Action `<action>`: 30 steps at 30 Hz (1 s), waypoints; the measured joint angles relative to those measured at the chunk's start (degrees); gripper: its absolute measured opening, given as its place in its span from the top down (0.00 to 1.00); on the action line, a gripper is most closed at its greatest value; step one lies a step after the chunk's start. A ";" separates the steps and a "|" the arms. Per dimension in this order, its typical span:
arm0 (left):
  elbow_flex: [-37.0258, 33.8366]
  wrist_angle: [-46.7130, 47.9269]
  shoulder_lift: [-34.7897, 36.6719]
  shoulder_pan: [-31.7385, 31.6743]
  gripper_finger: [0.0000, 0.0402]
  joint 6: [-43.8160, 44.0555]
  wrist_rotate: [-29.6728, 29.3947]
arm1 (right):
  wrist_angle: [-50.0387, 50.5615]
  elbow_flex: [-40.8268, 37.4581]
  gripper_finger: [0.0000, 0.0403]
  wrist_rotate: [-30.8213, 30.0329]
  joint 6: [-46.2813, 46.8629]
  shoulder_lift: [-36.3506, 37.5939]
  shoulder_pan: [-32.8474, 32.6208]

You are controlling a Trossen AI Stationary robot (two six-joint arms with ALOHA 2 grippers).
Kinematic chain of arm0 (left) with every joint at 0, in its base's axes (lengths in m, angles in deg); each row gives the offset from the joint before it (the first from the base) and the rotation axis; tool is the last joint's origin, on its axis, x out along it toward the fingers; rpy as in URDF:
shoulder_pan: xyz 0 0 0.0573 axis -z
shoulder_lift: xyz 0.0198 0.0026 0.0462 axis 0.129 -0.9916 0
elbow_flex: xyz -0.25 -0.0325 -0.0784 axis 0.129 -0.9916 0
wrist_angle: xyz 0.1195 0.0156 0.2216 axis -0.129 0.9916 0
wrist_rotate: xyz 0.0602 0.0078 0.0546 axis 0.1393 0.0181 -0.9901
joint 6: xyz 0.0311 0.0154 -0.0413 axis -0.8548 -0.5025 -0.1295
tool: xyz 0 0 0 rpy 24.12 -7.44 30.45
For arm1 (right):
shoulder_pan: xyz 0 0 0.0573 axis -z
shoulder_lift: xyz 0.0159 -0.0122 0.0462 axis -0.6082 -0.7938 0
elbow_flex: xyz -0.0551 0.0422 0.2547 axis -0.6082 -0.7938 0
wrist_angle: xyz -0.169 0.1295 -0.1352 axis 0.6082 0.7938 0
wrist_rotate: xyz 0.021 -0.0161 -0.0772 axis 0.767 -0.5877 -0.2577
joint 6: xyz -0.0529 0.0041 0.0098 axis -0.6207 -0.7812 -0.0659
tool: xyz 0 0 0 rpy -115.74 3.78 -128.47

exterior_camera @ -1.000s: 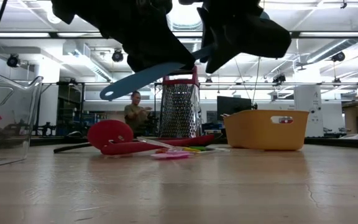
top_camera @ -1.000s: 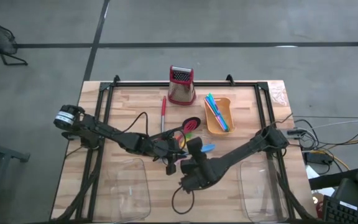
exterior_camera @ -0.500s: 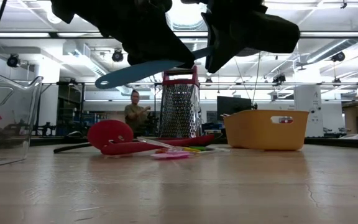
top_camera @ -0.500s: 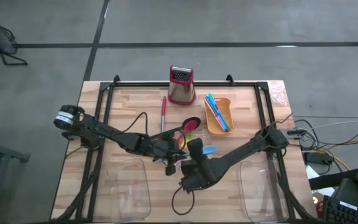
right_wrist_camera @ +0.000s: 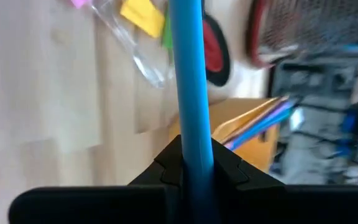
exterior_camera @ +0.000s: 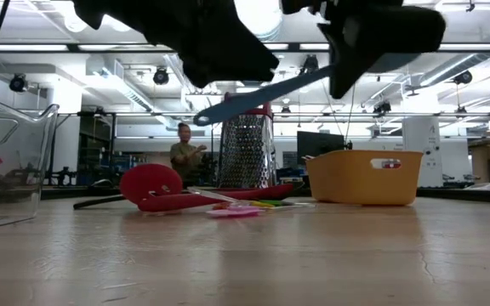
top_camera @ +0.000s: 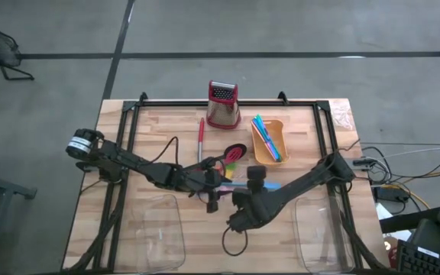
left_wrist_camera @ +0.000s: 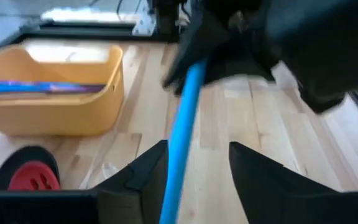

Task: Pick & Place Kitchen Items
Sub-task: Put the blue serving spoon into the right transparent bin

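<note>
Blue plastic spatula [exterior_camera: 262, 93] was clamped in the right gripper [right_wrist_camera: 189, 163] above mid-table, while the left gripper [left_wrist_camera: 194, 163] stood parted around its handle without gripping. Beneath lay a pale wooden table [top_camera: 159, 130] carrying one grater [top_camera: 223, 104], one yellow bin [top_camera: 269, 142] and two clear trays [top_camera: 161, 228]. One person [exterior_camera: 184, 153] stood in the workshop beyond.
</note>
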 joint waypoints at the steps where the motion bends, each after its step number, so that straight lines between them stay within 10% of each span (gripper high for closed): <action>1: 0.00 -0.82 0.00 0.00 0.55 -0.36 -0.08 | 0.13 -0.40 0.93 1.77 1.20 0.55 -0.11; 12: -0.02 -4.75 0.11 2.65 0.52 -7.01 0.12 | 0.28 -7.49 0.93 8.45 30.50 9.23 -6.65; 30: -0.02 -4.71 0.09 2.93 0.52 -7.40 0.10 | -0.12 -32.71 0.92 9.62 93.08 18.25 -38.32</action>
